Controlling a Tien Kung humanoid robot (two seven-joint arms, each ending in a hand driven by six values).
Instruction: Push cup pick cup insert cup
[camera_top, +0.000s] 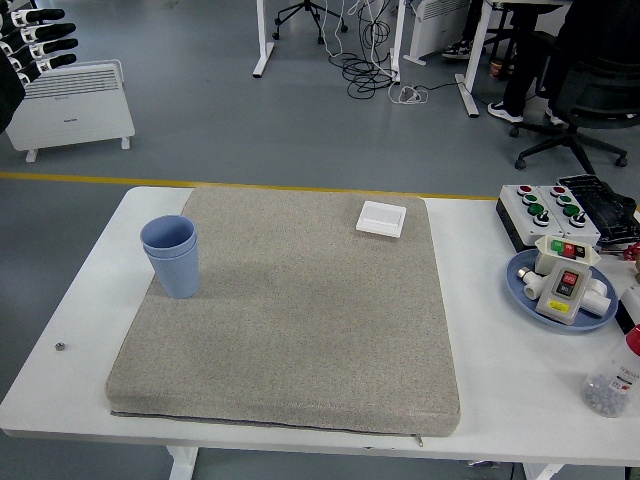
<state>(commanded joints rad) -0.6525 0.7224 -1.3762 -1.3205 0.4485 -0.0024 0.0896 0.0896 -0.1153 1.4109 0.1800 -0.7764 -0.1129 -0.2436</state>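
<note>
On the grey mat's left side, two blue cups stand upright, one nested inside the other, with nothing touching them. At the picture's top left corner, well apart from the cups, the left hand shows only its black-tipped fingers, stretched out straight and holding nothing. A small white square box lies near the mat's far edge.

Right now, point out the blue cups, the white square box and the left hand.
blue cups (172, 262): head view, on the outer cup's side wall.
white square box (381, 218): head view, on the middle of its top face.
left hand (38, 40): head view, on the fingers at the top left corner.
</note>
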